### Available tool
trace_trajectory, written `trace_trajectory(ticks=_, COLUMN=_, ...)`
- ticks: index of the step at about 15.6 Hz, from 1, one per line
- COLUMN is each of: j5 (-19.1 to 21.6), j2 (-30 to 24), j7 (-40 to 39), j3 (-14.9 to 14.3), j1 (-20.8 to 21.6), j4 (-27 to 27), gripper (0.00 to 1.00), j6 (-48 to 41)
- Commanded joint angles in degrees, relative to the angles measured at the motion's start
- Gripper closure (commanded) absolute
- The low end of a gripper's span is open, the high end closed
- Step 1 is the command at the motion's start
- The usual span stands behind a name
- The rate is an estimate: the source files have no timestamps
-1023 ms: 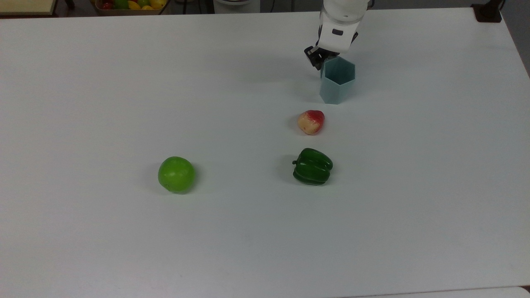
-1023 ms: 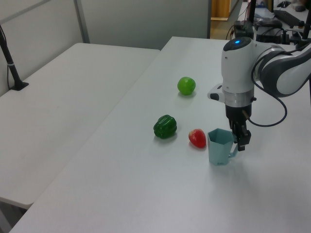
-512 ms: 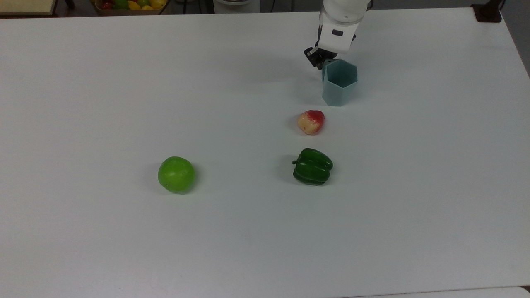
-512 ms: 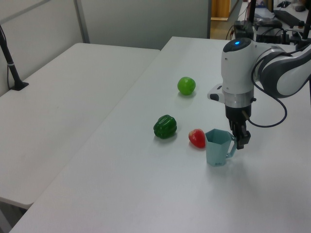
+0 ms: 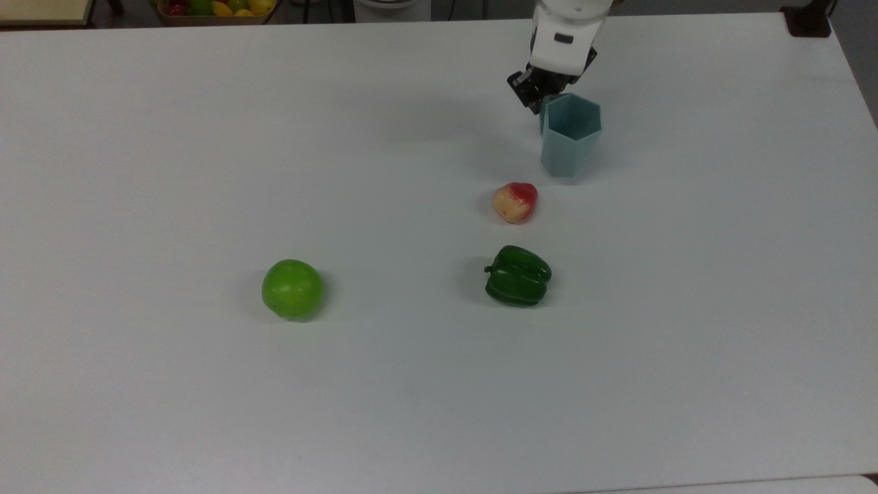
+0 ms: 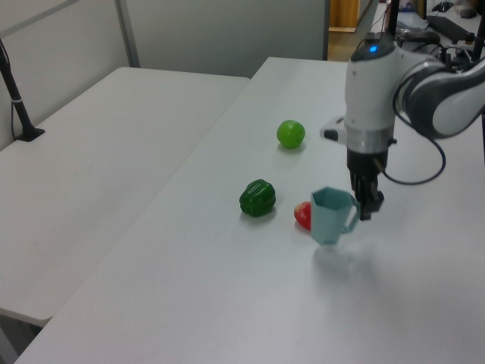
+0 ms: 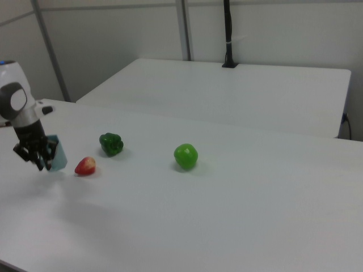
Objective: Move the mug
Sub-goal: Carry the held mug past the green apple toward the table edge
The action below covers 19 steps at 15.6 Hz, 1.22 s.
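Mug [image 6: 330, 216] is lifted just clear of the table [image 5: 206, 384], near the strawberry [image 5: 515, 202], hanging from my gripper [image 6: 366, 205], which is clamped on its small handle. It looks light and rigid, likely hollow plastic with slick facets. The handle grip is off-centre, so I expect it could swing or tilt.

We see a matt, smooth mug [image 5: 570, 139] that looks plastic; the green pepper [image 5: 518, 276] is glossy. The white table [image 5: 206, 171] looks smooth and matt.
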Motion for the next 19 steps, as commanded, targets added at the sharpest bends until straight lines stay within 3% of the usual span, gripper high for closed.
trace_trajectory(ticks=1, j5=-1.1, j2=-2.4, j7=1.4, j3=-1.3, j1=-2.4, j4=3.4, gripper=1.00, j6=0.4)
trace_trajectory(ticks=5, j5=-0.3, j2=-0.8, j7=1.5, j3=-4.2, j1=-6.6, j4=10.2, gripper=1.00, j6=-0.3)
trace_trajectory(ticks=8, j5=1.0, j2=1.9, j7=1.4, j3=-8.2, j1=-9.6, j4=15.2, gripper=1.00, j6=-1.8)
trace_trajectory(ticks=13, j5=1.4, j2=4.1, j7=0.7, j3=-10.4, j1=-18.3, j4=17.9, gripper=1.00, j6=-4.7)
trace_trajectory(ticks=19, j5=1.7, j2=5.0, j7=-7.6, j3=-25.1, j1=-17.6, j4=15.7, gripper=1.00, j6=-5.6)
